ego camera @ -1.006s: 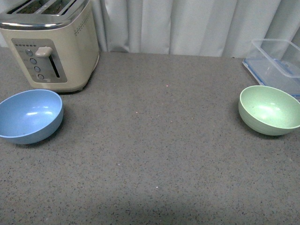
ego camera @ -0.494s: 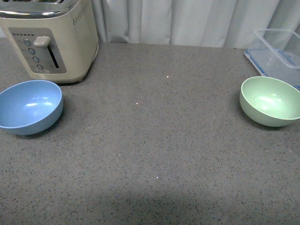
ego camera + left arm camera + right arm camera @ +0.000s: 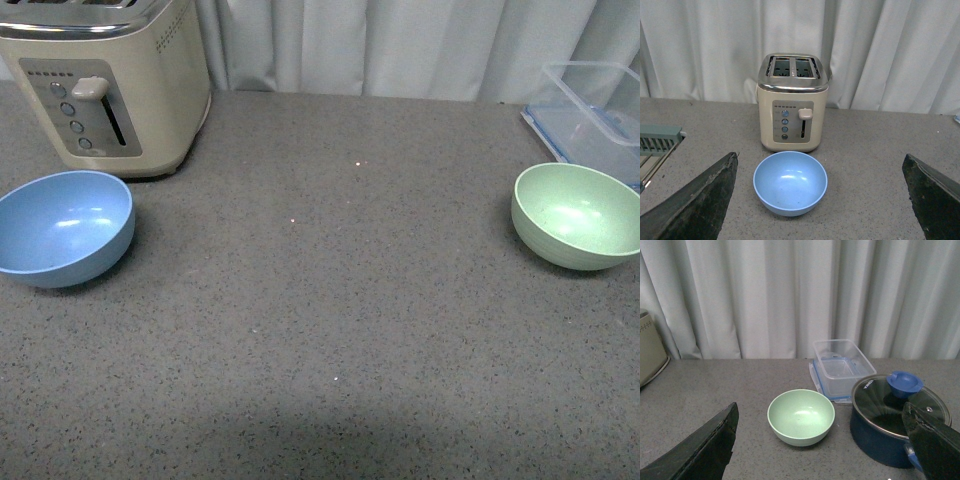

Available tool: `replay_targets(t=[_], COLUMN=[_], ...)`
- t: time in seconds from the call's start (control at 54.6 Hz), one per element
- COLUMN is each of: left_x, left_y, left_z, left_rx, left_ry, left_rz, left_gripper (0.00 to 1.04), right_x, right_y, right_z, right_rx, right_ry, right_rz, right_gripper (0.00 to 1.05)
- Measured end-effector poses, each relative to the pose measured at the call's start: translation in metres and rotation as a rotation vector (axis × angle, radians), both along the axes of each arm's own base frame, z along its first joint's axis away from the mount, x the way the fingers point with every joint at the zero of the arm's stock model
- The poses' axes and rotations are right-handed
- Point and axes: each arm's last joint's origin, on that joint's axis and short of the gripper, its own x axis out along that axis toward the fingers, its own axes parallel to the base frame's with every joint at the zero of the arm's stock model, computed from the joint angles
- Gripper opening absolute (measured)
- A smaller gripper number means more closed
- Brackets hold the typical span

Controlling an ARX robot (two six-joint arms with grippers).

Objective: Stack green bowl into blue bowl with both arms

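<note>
Bowls first: the blue bowl sits upright on the grey speckled countertop at the far left of the front view. It is just in front of a cream toaster, near it but not touching. The green bowl sits upright at the far right, well apart from the blue one, with a broad stretch of counter between the two. Behind the green bowl, close to it, a clear plastic container rests on a blue-edged base. A white curtain hangs along the back of the counter.

My grippers show only in the wrist views. My left gripper is spread wide — its two dark fingers fill the lower corners of that view, and they grip nothing. The blue bowl lies ahead of it on the counter, with the toaster right behind the bowl. My right gripper is spread just as wide and also grips nothing. It faces the green bowl, which lies ahead of it on the counter. Near that bowl stands a dark blue pot with a glass lid and a blue knob; the clear container is behind the bowl. Neither gripper touches a bowl.
</note>
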Motion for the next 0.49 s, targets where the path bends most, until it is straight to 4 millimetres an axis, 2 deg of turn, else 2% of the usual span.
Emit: replay_targets(t=[0.494], left_x=[0.0], left_y=[0.0], left_z=[0.0], left_rx=[0.0], left_ry=[0.0], left_rz=[0.0], left_gripper=[0.98], right_x=[0.0], right_y=[0.0], right_z=[0.0], right_rx=[0.0], right_ry=[0.0], right_rz=[0.0], right_gripper=[0.96])
